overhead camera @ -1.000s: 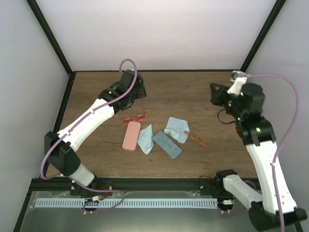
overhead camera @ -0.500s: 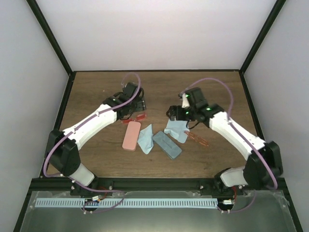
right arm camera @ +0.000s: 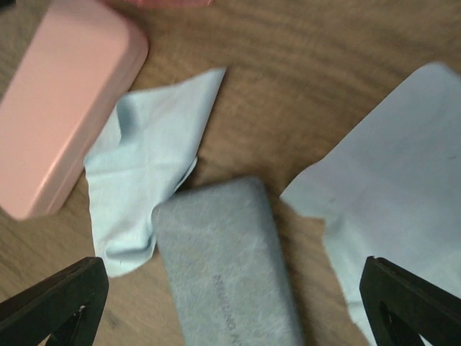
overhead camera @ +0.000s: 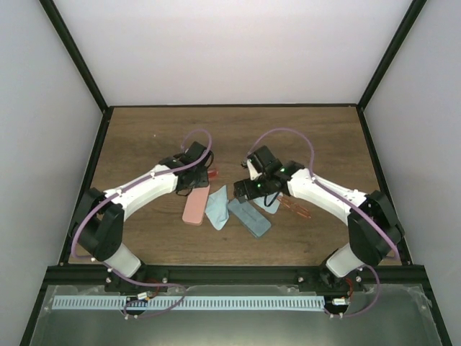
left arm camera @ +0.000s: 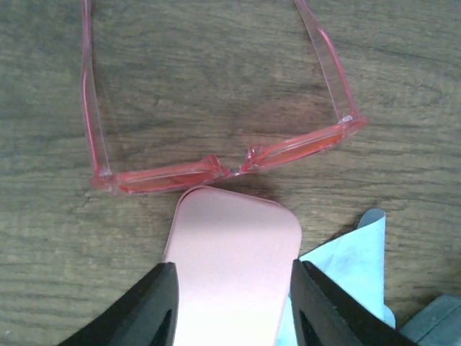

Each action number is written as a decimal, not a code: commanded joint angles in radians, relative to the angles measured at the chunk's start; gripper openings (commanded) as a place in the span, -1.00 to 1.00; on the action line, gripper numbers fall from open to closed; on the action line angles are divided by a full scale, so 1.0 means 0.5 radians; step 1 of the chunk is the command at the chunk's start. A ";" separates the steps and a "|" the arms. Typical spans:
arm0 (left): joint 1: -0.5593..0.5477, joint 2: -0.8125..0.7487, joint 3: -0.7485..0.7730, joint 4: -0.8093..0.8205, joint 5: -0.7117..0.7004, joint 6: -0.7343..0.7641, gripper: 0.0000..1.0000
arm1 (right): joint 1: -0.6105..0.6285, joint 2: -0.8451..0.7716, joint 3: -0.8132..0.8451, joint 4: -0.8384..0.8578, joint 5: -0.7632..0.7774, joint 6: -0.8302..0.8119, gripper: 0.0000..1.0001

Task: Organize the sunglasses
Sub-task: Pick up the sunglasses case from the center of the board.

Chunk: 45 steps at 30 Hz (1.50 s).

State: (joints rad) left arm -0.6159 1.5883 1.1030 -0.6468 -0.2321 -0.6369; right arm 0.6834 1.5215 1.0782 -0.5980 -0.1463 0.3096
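Both arms have swung in to mid-desk (overhead camera: 144,137)! Right hand (right arm camera: 230,285) hangs spread wide over the grey case (right arm camera: 216,238). Left hand (left arm camera: 234,303) straddles the pink case (left arm camera: 230,252), fingers (left arm camera: 155,306) tight beside it; gripping or not, can't tell. Pink sunglasses (left arm camera: 223,169) lie unfolded at that case's twelve o'clock, right against it. Orange sunglasses (overhead camera: 295,207) lie at the grey case's three o'clock.

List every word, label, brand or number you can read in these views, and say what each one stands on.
Grey case: one line of embossed letters along its lid, too blurred to read.
Pink case, reddish-pink sunglasses, light blue cloths: no text visible.
Nothing else in any view carries legible writing.
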 commanded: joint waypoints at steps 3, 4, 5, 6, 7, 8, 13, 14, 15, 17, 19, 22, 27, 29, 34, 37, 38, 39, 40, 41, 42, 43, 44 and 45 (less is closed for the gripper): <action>-0.004 -0.040 -0.104 0.072 0.096 0.016 -0.54 | 0.117 0.009 -0.086 0.024 -0.038 -0.018 0.98; -0.005 -0.039 -0.124 0.081 0.103 0.028 -0.55 | 0.121 0.002 -0.095 0.032 -0.051 -0.009 0.98; -0.007 -0.042 -0.139 0.085 0.108 0.038 -0.54 | 0.121 0.000 -0.105 0.033 -0.056 -0.009 0.98; -0.005 -0.045 -0.150 0.082 0.112 0.043 -0.50 | 0.123 0.004 -0.114 0.028 -0.053 -0.017 0.99; -0.005 -0.049 -0.160 0.076 0.114 0.046 -0.42 | 0.126 0.010 -0.122 0.028 -0.049 -0.032 0.99; -0.005 -0.052 -0.167 0.074 0.116 0.050 -0.29 | 0.127 0.022 -0.132 0.025 -0.039 -0.046 1.00; -0.005 -0.079 -0.182 0.066 0.135 0.053 0.28 | 0.173 0.064 -0.170 0.014 -0.022 -0.080 1.00; -0.005 -0.082 -0.181 0.066 0.145 0.053 0.33 | 0.191 0.067 -0.178 0.015 -0.018 -0.082 1.00; -0.005 -0.083 -0.180 0.068 0.152 0.053 0.34 | 0.205 0.073 -0.183 0.013 -0.008 -0.082 1.00; -0.005 -0.081 -0.178 0.071 0.168 0.044 0.34 | 0.234 0.085 -0.190 0.012 0.003 -0.085 1.00; -0.005 -0.076 -0.175 0.077 0.190 0.038 0.34 | 0.256 0.099 -0.194 0.006 0.005 -0.083 1.00; -0.005 -0.072 -0.167 0.076 0.210 0.034 0.34 | 0.282 0.134 -0.195 -0.012 0.018 -0.080 1.00; -0.005 -0.114 -0.181 0.046 0.173 0.023 0.34 | 0.311 0.166 -0.236 -0.026 0.087 -0.028 0.91; -0.005 -0.144 -0.205 0.045 0.174 0.014 0.34 | 0.311 0.187 -0.249 -0.039 0.128 0.018 0.80; -0.005 -0.207 -0.263 0.037 0.153 0.010 0.35 | 0.311 0.253 -0.260 -0.060 0.174 0.012 0.74; -0.005 -0.235 -0.291 0.035 0.143 0.011 0.35 | 0.311 0.252 -0.260 -0.041 0.180 0.008 0.78; -0.005 -0.239 -0.295 0.033 0.144 0.013 0.35 | 0.311 0.253 -0.254 -0.044 0.186 0.017 0.79; -0.005 -0.245 -0.299 0.032 0.143 0.013 0.35 | 0.311 0.254 -0.248 -0.050 0.198 0.029 0.77; -0.005 -0.248 -0.301 0.030 0.141 0.014 0.36 | 0.311 0.257 -0.240 -0.057 0.207 0.041 0.74; -0.005 -0.249 -0.299 0.031 0.139 0.015 0.35 | 0.312 0.255 -0.233 -0.063 0.214 0.054 0.72; -0.005 -0.250 -0.298 0.031 0.141 0.016 0.35 | 0.311 0.252 -0.224 -0.071 0.217 0.066 0.71; -0.005 -0.252 -0.296 0.032 0.139 0.015 0.35 | 0.311 0.244 -0.215 -0.080 0.223 0.077 0.71; -0.007 -0.252 -0.293 0.033 0.142 0.016 0.35 | 0.311 0.234 -0.205 -0.085 0.227 0.081 0.71; -0.006 -0.250 -0.293 0.034 0.142 0.016 0.35 | 0.311 0.217 -0.195 -0.091 0.232 0.083 0.72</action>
State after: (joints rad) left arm -0.6159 1.4845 0.9600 -0.6292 -0.1524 -0.6254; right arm 0.8310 1.6512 0.9394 -0.6178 -0.0731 0.3264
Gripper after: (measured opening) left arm 0.677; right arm 0.855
